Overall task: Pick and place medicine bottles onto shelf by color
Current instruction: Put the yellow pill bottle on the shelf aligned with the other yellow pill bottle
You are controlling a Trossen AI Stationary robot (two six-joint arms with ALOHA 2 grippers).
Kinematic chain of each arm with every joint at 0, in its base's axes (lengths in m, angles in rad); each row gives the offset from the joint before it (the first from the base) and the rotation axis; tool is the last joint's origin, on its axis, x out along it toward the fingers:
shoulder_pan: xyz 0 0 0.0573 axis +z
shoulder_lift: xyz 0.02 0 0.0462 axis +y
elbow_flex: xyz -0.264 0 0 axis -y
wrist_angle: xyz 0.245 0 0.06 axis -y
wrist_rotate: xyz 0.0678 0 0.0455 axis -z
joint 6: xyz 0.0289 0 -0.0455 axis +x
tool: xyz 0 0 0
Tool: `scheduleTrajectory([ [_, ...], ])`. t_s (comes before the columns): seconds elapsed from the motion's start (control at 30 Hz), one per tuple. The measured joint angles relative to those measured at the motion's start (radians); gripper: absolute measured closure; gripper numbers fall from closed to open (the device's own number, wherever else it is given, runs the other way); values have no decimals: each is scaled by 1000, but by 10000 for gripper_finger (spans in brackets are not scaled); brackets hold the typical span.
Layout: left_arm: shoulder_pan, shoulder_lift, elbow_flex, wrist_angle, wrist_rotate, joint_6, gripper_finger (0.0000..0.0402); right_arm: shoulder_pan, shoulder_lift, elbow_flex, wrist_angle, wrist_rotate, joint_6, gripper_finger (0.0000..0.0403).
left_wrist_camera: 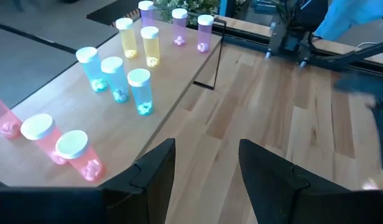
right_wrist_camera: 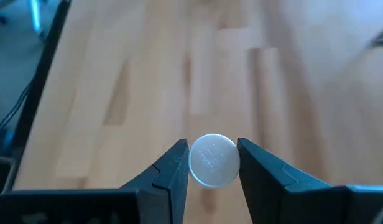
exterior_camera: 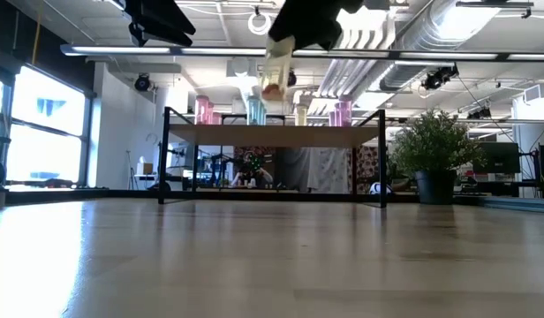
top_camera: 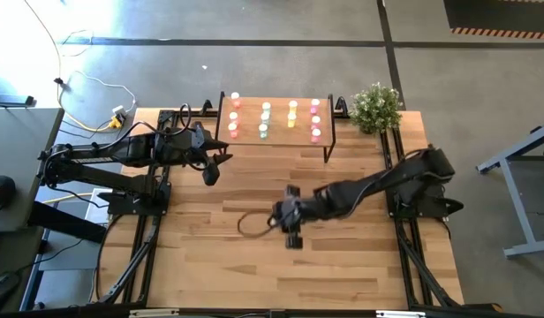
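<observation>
Gripping a small white-capped medicine bottle [right_wrist_camera: 213,160], the right tool [right_wrist_camera: 213,163] hangs above the wooden surface [top_camera: 343,256], well short of the low wood-topped, black-legged shelf [top_camera: 276,132]. Left tool [left_wrist_camera: 207,171] sits parted beside the shelf's bottle rows.

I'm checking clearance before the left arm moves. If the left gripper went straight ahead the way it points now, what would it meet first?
Probably bare tabletop: the open left gripper points just past the shelf edge and its bottles, though depth is unclear.
</observation>
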Motion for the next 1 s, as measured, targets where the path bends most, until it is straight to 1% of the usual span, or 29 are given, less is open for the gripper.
scheduleTrajectory([
  [0.17, 0, 0, 0, 0, 0, -1, 234, -95, -111, 0, -53, 59, -16, 290],
  [0.4, 0, 0, 0, 2, -1, -26, 234, -259, -291, 0, -67, 208, -23, 290],
  [0.6, 0, 0, 0, 2, 4, -26, 234, -402, -408, 0, -62, 272, -28, 290],
  [0.67, 0, 0, 0, 2, 4, -26, 234, -442, -428, 0, -44, 292, -45, 290],
  [0.8, 0, 0, 0, 2, 6, -26, 234, -506, -434, 9, 11, 289, -93, 290],
  [0.9, 0, 0, 0, 2, 6, -26, 234, -536, -414, 60, 10, 286, -143, 290],
  [1.0, 0, 0, 0, 3, 3, -26, 234, -564, -373, 129, -32, 275, -182, 290],
])
